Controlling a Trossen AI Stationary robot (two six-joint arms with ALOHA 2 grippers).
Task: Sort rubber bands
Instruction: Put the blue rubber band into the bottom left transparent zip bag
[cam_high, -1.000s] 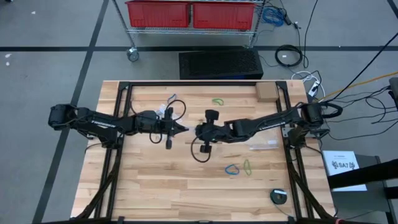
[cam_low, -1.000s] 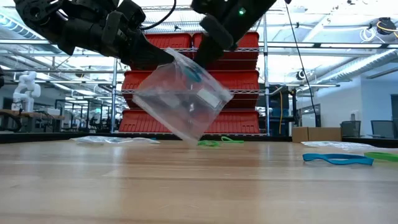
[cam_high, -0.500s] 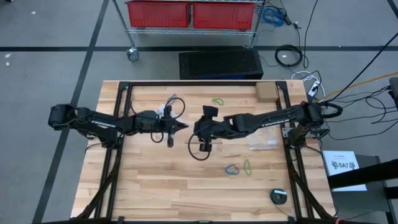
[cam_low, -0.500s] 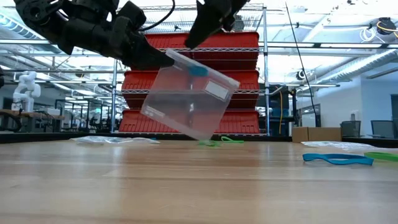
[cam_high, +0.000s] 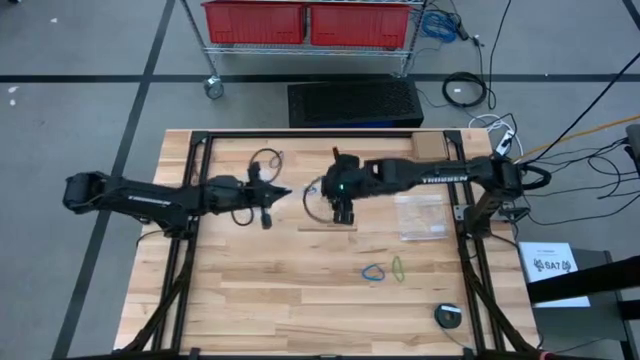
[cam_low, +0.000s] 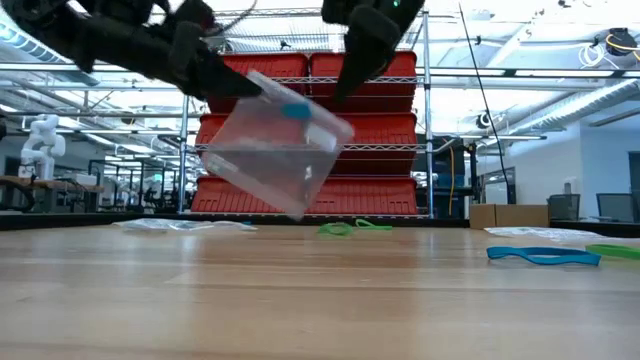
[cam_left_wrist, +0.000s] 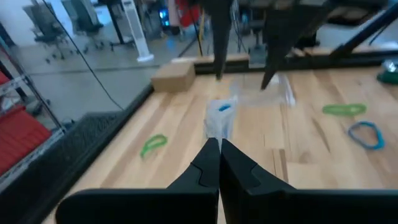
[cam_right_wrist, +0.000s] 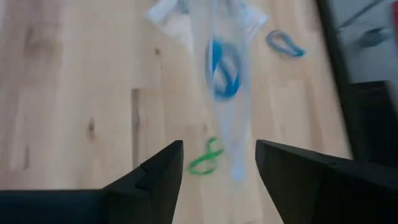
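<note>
Left gripper (cam_low: 235, 88), upper left, pinches bag (cam_low: 270, 140); right gripper (cam_right_wrist: 214, 165) open above. Bands (cam_high: 374, 272) light, floppy, flat on table (cam_high: 250, 300): pinch one strand.

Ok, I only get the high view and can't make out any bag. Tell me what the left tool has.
Observer: The left tool is shut on the upper edge of a clear plastic bag, which hangs tilted, clear of the table.
Operator: Give me the bag's contents.
Observer: A blue rubber band shows inside it, near the bag's upper edge.
Operator: Now report the right tool.
Observer: The right tool is open, fingers spread, with the bag showing beyond the gap between them.
</note>
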